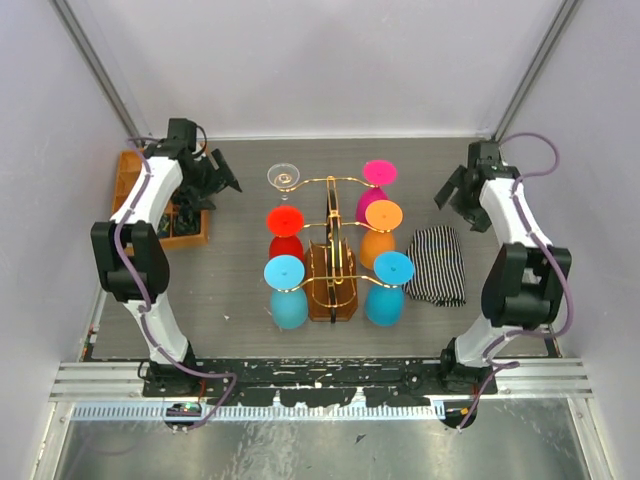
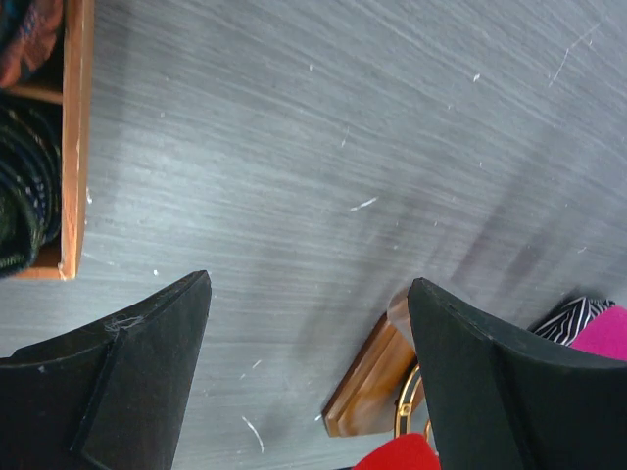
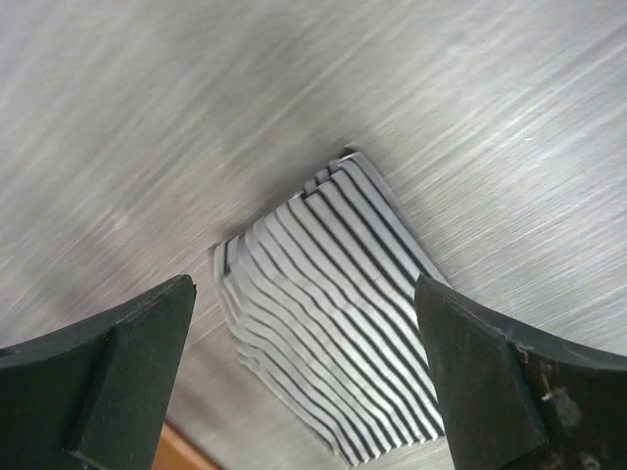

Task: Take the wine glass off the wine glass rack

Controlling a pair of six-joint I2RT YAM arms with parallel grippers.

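The gold wire wine glass rack (image 1: 332,235) stands mid-table on its brown wooden base (image 1: 331,302). Wine glasses hang on it upside down: clear (image 1: 284,178), red (image 1: 285,230) and blue (image 1: 287,290) on the left; pink (image 1: 378,184), orange (image 1: 381,230) and blue (image 1: 390,286) on the right. My left gripper (image 1: 222,181) is open and empty, left of the clear glass and apart from it. Its wrist view (image 2: 309,284) shows the base corner (image 2: 372,382) and the red glass (image 2: 397,455). My right gripper (image 1: 455,196) is open and empty, right of the rack, above a striped cloth (image 3: 333,323).
The striped cloth (image 1: 437,265) lies right of the rack. An orange compartment tray (image 1: 135,195) with dark items sits at the far left, also in the left wrist view (image 2: 73,147). Walls close in the table at the back and both sides.
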